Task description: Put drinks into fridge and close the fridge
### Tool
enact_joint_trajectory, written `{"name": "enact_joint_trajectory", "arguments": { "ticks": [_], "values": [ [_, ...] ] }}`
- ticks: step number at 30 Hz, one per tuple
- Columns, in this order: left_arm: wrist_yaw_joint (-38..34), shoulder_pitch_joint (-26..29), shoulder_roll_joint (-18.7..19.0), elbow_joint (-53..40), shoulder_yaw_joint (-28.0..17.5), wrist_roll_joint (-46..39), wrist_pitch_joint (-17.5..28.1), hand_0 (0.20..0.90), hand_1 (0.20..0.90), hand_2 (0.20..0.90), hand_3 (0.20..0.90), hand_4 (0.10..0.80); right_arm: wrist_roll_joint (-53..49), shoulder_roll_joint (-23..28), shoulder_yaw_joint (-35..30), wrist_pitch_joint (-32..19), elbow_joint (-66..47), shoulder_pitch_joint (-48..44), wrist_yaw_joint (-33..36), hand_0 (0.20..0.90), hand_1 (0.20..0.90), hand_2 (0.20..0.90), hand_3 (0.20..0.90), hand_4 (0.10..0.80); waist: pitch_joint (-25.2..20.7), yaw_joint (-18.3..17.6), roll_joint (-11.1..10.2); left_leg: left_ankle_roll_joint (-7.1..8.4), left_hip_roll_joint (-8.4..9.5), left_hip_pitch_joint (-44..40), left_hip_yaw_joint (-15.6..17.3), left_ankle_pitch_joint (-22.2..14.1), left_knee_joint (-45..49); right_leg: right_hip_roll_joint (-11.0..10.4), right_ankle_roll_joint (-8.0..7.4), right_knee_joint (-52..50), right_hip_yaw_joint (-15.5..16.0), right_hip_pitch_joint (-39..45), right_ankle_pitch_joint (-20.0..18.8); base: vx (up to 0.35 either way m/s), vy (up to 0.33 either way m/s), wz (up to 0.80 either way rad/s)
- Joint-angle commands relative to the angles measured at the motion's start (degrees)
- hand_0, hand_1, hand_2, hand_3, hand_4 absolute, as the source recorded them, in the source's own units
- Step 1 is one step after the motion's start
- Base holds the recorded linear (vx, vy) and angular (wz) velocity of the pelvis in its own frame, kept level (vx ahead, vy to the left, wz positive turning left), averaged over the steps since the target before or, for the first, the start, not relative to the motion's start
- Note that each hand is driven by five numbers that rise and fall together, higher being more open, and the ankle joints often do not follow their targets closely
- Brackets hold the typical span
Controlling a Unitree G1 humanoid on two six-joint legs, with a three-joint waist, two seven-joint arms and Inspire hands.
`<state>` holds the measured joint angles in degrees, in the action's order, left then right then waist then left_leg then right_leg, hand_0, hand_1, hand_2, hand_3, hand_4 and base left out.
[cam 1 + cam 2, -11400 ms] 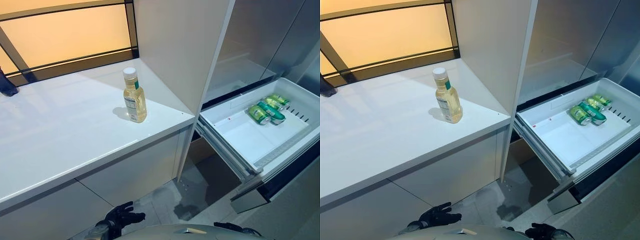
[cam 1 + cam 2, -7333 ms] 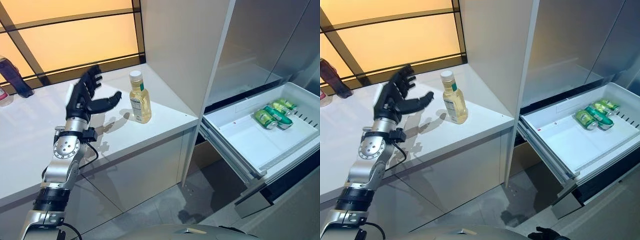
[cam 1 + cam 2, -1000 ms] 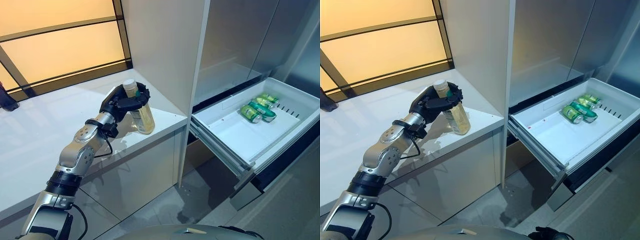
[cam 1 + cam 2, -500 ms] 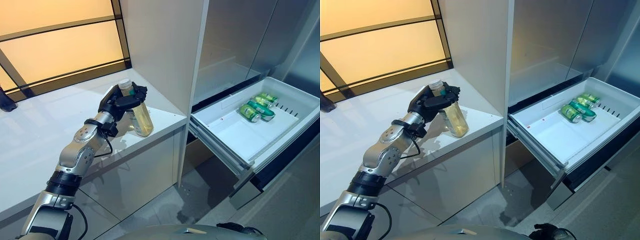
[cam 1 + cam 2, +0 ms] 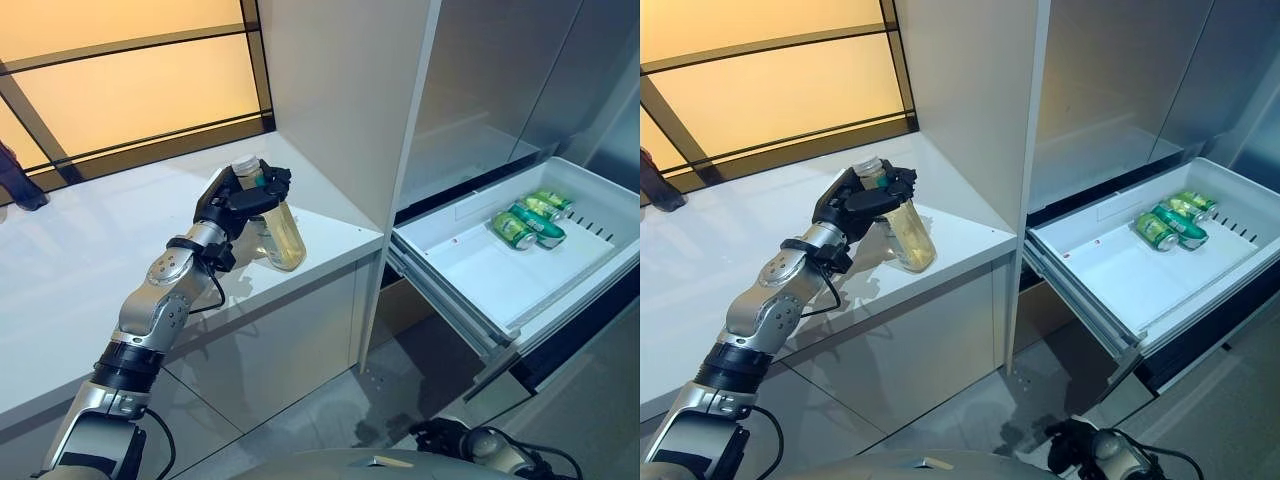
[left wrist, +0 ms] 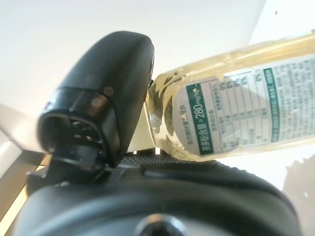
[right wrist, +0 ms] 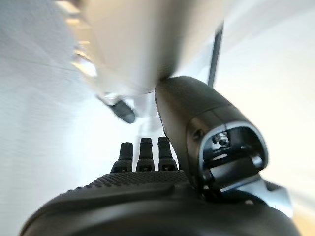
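Observation:
A clear bottle of pale yellow drink (image 5: 281, 233) with a white cap is tilted over the white counter (image 5: 90, 260) near its right front corner. My left hand (image 5: 237, 200) is shut round its neck and shoulder. In the left wrist view the thumb (image 6: 103, 88) presses the bottle (image 6: 236, 113). The fridge drawer (image 5: 470, 285) stands pulled out at the right, with green cans (image 5: 515, 229) lying at its far end. My right hand (image 5: 440, 437) hangs low below the drawer; its fingers (image 7: 142, 152) are straight and hold nothing.
A tall white cabinet panel (image 5: 340, 100) stands between the counter and the fridge. Grey fridge doors (image 5: 500, 80) rise above the drawer. A dark bottle (image 5: 18, 180) stands at the counter's far left by the window. Grey floor (image 5: 330, 410) lies below.
My left hand has tilted the bottle further, its cap leaning left. My right hand now shows more fully in the eye views at the bottom.

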<state>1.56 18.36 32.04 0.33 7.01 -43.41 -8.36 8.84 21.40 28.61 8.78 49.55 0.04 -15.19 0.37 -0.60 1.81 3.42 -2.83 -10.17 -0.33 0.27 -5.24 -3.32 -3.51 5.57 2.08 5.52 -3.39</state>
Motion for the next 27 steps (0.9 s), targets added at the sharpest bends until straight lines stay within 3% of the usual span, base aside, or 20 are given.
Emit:
{"name": "enact_joint_trajectory", "arguments": {
  "ticks": [1, 9, 15, 16, 18, 22, 23, 24, 25, 27],
  "values": [
    [0.25, 12.60, 2.98, -7.91, -1.35, -0.54, 12.22, 0.300, 0.300, 0.300, 0.200, 0.100, 2.73, -2.22, 3.60, -2.80, -5.17, -4.55, -4.08, 0.900, 0.900, 0.900, 0.900, 0.800, -0.72, 0.51, -1.71, -3.55, 6.17, 3.21, -3.89, -2.47, 0.30, 2.33, -0.42, -1.11, 1.68, 1.55, 4.37, 0.000, 0.000, 0.00],
    [0.55, 13.09, 4.39, -10.45, -0.32, -0.38, 14.87, 0.300, 0.300, 0.300, 0.200, 0.100, 5.84, -0.72, 6.01, -2.12, -16.28, -7.38, -6.05, 0.900, 0.900, 0.900, 0.900, 0.800, -0.41, 1.15, -2.02, -3.58, 6.44, 3.35, -4.81, -2.30, 0.27, 2.19, -0.28, -1.10, 2.02, 1.68, 4.42, -0.015, 0.007, 0.04],
    [3.63, 13.00, 4.34, -11.92, 0.47, -4.16, 17.07, 0.300, 0.300, 0.300, 0.200, 0.100, -0.74, 1.55, 5.07, -0.92, -26.11, -10.75, -10.31, 0.900, 0.900, 0.900, 0.900, 0.800, 0.03, 1.27, -2.31, -3.52, 6.59, 3.81, -5.19, -1.50, 0.24, 2.04, -0.19, -1.30, 2.28, 1.28, 3.81, -0.040, 0.010, 0.06],
    [4.99, 12.13, 4.27, -11.87, -0.12, -4.48, 17.81, 0.300, 0.300, 0.300, 0.200, 0.100, -1.13, 1.94, 4.76, -4.02, -25.57, -9.56, -10.20, 0.900, 0.900, 0.900, 0.900, 0.800, 0.09, 1.23, -2.25, -3.54, 6.53, 3.57, -5.28, -2.00, 0.24, 2.17, -0.15, -1.28, 2.20, 1.58, 4.18, -0.042, 0.015, 0.03],
    [7.46, 9.85, 4.64, -13.16, -1.77, -5.44, 19.66, 0.300, 0.300, 0.300, 0.200, 0.100, -0.90, 1.59, 3.65, -15.35, -21.20, -4.87, -9.51, 0.900, 0.900, 0.900, 0.900, 0.800, 0.47, 0.89, -1.87, -3.69, 6.56, 3.55, -5.09, -2.24, 0.24, 2.17, -0.32, -1.30, 2.16, 1.56, 4.46, -0.039, 0.016, 0.01],
    [6.15, 12.41, 5.62, -15.45, -1.17, -6.42, 20.17, 0.300, 0.300, 0.300, 0.200, 0.100, -4.35, 0.53, 5.31, -13.65, -27.00, -3.14, -11.52, 0.900, 0.900, 0.900, 0.900, 0.800, 0.59, 0.45, -1.66, -3.92, 6.74, 3.59, -4.72, -2.20, 0.24, 1.86, -0.59, -1.24, 2.45, 1.50, 4.48, -0.037, 0.022, 0.00],
    [6.18, 13.14, 5.92, -15.18, -0.72, -6.48, 21.37, 0.300, 0.300, 0.300, 0.200, 0.100, -8.98, 0.64, 6.04, -16.92, -28.84, -3.90, -12.88, 0.900, 0.900, 0.900, 0.900, 0.800, 0.54, 0.55, -1.60, -3.91, 6.70, 3.57, -4.62, -2.09, 0.24, 1.84, -0.64, -1.24, 2.46, 1.54, 4.40, 0.000, 0.000, 0.00],
    [6.25, 13.17, 5.87, -15.12, -0.53, -6.28, 22.04, 0.300, 0.300, 0.300, 0.200, 0.100, -10.00, 0.54, 5.98, -16.65, -29.97, -4.08, -13.72, 0.900, 0.900, 0.900, 0.900, 0.800, 0.52, 0.56, -1.58, -3.89, 6.66, 3.58, -4.52, -2.07, 0.24, 1.83, -0.70, -1.25, 2.49, 1.54, 4.37, 0.000, 0.000, 0.00],
    [5.93, 13.55, 6.41, -15.27, -0.20, -6.22, 23.38, 0.300, 0.300, 0.300, 0.200, 0.100, -19.63, 0.45, 5.02, -27.27, -35.60, -5.34, -18.69, 0.900, 0.900, 0.900, 0.900, 0.800, 0.49, 0.42, -1.50, -3.91, 6.70, 3.40, -4.36, -2.11, 0.24, 1.77, -0.77, -1.19, 2.49, 1.60, 4.30, 0.000, 0.000, 0.00],
    [6.00, 14.20, 6.13, -15.26, 0.51, -5.96, 24.91, 0.300, 0.300, 0.300, 0.200, 0.100, -23.28, -1.36, 4.08, -17.99, -44.20, -10.11, -20.10, 0.900, 0.900, 0.900, 0.900, 0.800, 0.29, 0.54, -1.31, -3.93, 6.75, 3.24, -4.43, -2.02, 0.24, 1.74, -0.69, -1.13, 2.27, 1.61, 4.12, -0.005, 0.017, -0.01]
  ]
}}
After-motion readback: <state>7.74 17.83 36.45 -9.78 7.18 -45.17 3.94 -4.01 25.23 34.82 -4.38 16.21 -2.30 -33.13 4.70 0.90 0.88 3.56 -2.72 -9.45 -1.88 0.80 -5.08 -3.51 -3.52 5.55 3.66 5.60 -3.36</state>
